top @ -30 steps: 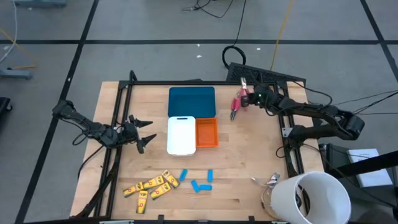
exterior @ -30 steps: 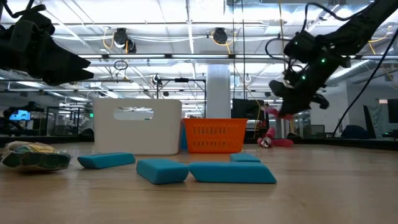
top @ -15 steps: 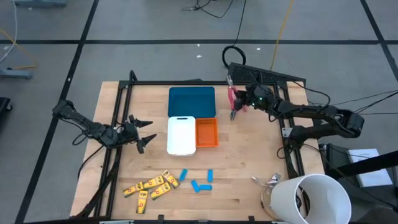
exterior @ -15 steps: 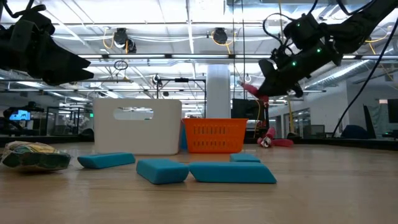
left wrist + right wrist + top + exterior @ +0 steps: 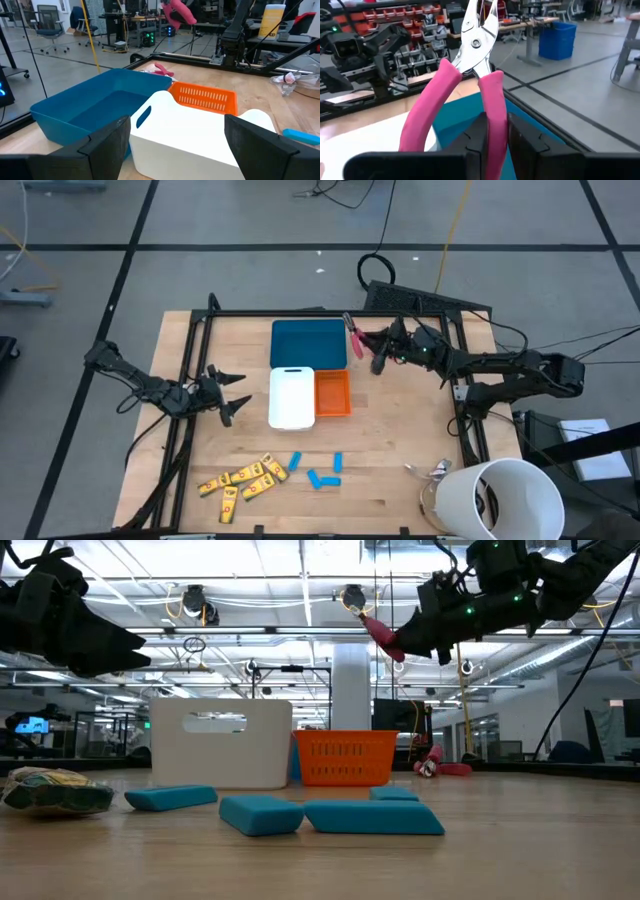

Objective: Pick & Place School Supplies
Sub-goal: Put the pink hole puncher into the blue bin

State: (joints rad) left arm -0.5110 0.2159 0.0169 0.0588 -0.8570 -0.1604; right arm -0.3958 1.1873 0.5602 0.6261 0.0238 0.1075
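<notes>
Over at the table's left edge, the left gripper hovers with its fingers spread wide and nothing between them, pointing toward the white tray. Near the front edge lies a cluster of yellow pieces with dark marks, and just right of them the four blue pieces rest on the wood, apart from the yellow ones. At mid-table the white tray touches the orange tray on its right, and the teal tray sits behind both, toward the far edge. Above the teal tray's right rim, the right gripper is clamped on one pink-handled pliers, holding it by the handles high in the air with the metal jaws pointing away from the wrist. A second pink-handled pliers lies flat on the table beside the teal tray's right side. At the front right corner stands a big white cup.
</notes>
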